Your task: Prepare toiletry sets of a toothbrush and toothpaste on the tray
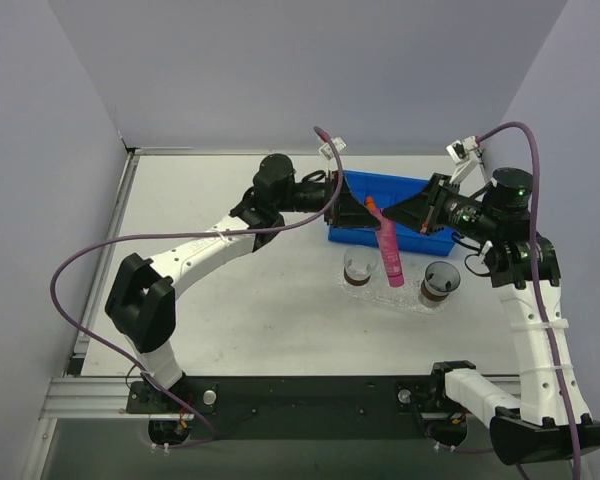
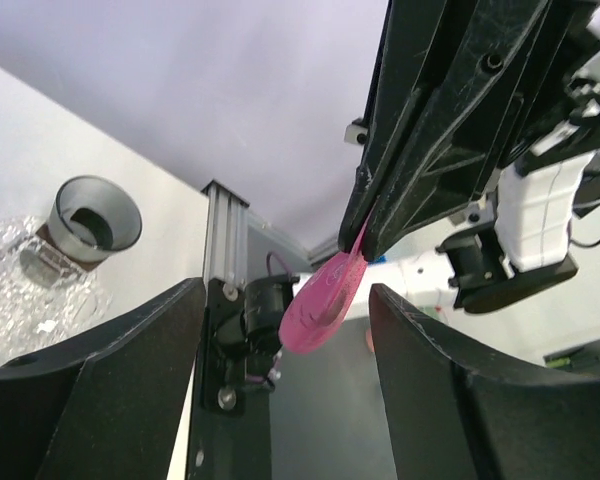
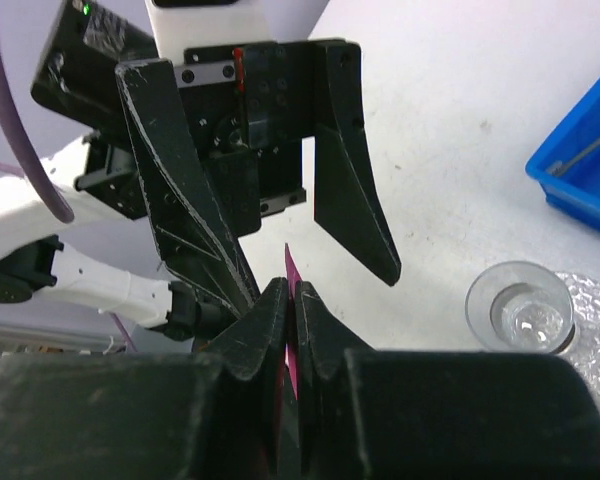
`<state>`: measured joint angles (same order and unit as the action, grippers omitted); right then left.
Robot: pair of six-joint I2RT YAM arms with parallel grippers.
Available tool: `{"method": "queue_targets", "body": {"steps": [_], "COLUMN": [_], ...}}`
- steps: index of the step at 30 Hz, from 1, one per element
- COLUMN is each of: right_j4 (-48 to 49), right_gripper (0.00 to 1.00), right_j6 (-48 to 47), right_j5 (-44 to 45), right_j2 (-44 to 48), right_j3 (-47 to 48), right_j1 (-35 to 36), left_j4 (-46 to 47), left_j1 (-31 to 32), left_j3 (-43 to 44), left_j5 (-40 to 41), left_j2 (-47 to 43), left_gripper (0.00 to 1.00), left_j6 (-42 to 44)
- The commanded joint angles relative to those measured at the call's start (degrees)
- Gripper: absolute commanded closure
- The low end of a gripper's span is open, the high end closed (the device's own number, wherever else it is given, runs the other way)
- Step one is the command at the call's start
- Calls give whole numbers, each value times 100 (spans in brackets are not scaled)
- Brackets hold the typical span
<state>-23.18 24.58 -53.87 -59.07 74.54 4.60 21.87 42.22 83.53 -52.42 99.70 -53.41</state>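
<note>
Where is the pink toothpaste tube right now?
Top view, right of centre: the pink toothpaste tube hangs from the shut right end effector, in front of the blue bin, by the tray.

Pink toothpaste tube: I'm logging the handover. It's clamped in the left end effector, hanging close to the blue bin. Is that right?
Not quite. The pink toothpaste tube is clamped in the right end effector, not the left. The right wrist view shows its fingers shut on the tube's flat end, while the left end effector stands open. The tube does hang close to the blue bin.

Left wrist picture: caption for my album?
Right gripper pinches the pink toothpaste tube inside the open left gripper.
</note>
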Motion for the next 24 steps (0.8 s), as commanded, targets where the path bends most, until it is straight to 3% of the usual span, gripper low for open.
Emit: {"method": "queue_targets", "body": {"steps": [1, 4, 10, 24], "right_j4": [1763, 2019, 2081, 1949], "right_gripper": [100, 100, 100, 100], "right_j6": [899, 961, 961, 891], "right_j5": [297, 491, 605, 491], "right_j2": [255, 291, 343, 379], "right_j3": [-291, -344, -431, -546], "right_j1": [58, 120, 146, 146], "left_j4": [1627, 1663, 1724, 2242], "left_j1": [50, 120, 129, 59], "left_j3": [-117, -91, -170, -337], "left_j5": [478, 610, 769, 866], "left_j2": [-179, -170, -197, -65], "left_gripper": [23, 23, 49, 87], "left_j6": [-987, -996, -1093, -1576]}}
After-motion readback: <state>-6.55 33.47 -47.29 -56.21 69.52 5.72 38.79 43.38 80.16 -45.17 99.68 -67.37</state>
